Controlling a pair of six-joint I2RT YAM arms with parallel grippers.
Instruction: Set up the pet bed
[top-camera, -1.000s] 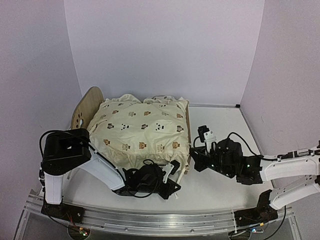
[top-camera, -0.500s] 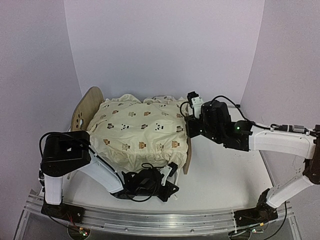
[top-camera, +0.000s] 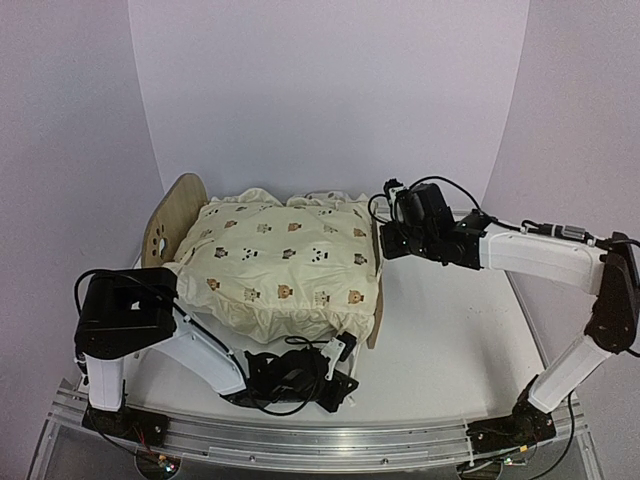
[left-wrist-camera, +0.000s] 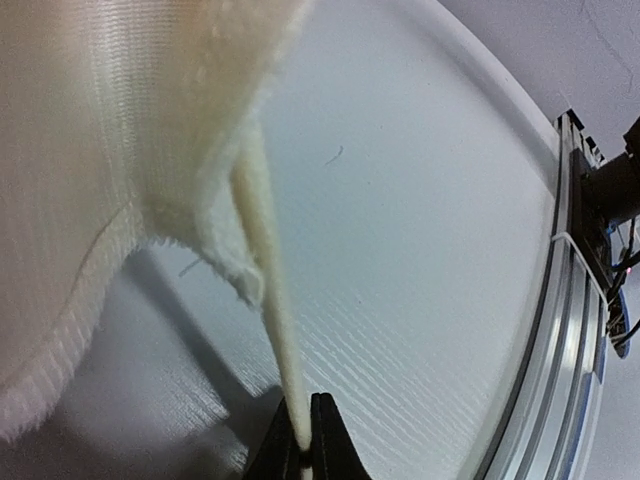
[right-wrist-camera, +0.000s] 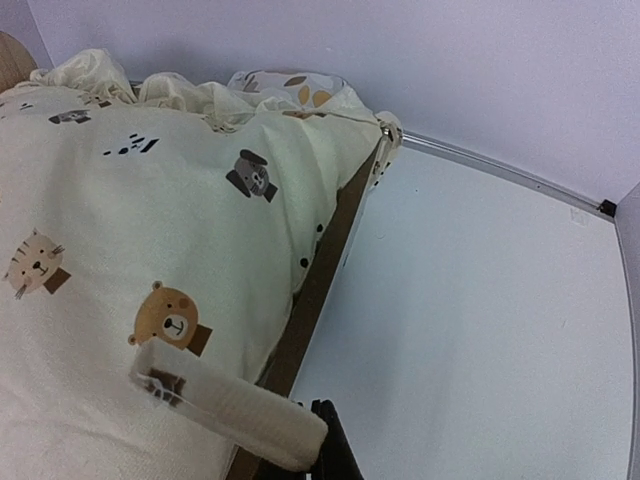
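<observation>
Two pincers, two cream ties, and both look clamped. The left pincer (left-wrist-camera: 305, 445) sits low over the desk (top-camera: 450, 330) at the near side of the pet bed (top-camera: 168, 222). Its jaws are pressed together on the near tie (left-wrist-camera: 268, 280), a thin ribbon running up to a fringed corner of the cream animal-print cushion (top-camera: 285, 265).

Across the bed, the right pincer (right-wrist-camera: 325, 445) hangs by the far end of the footboard (right-wrist-camera: 318, 270), jaws together. The far tie (right-wrist-camera: 225, 405), a flat strap off the cushion's edge, runs right into them. The bite sits at the very bottom of the wrist view, so I judge it held rather than see it plainly.

The bed stands left of the desk's middle, arched headboard to the left, footboard to the right. The cushion is heaped on top and spills over the near rail. A ruffled floral pillow (right-wrist-camera: 290, 88) peeks out at the far end.

The danger, as I judge it, is that the frame looks light. A hard tug on either tie could slide or tip the bed instead of seating the cushion. Uneven pulls could skew the cushion, and a thin ribbon can slip out of narrow jaws. That right wrist is also close enough to knock the footboard.
</observation>
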